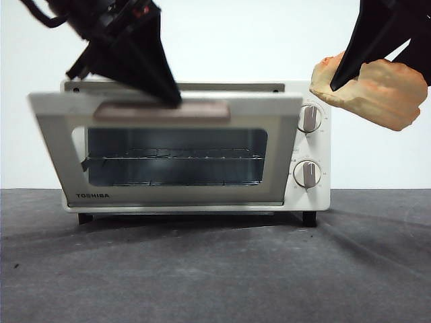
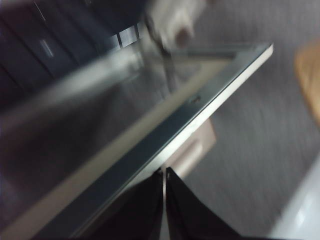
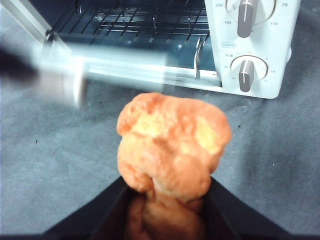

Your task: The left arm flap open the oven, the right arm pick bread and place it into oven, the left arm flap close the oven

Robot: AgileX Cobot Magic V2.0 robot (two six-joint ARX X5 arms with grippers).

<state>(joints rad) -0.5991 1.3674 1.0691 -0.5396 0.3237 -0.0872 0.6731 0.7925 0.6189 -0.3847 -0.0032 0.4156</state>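
Oven (image 1: 195,145) sits on the grey counter (image 1: 215,269), toward its back edge, knobs on the right side in the front view. Door (image 1: 168,151) is part open, tilted outward from the top, wire rack (image 1: 172,161) visible through the glass. Beige bar handle (image 1: 161,111) along the door's top edge. Left gripper (image 1: 172,99) comes in from upper left of the front view, tip touching the handle; in its wrist view the jaws are pressed together with nothing between them, right at the door's edge (image 2: 200,120). Bread (image 1: 374,91) is up in the air, off the counter, beside the oven's upper right corner, near the top knob (image 1: 310,118). Right gripper (image 3: 167,200) has its jaws closed around the bread's lower end, loaf sticking out toward the oven front.
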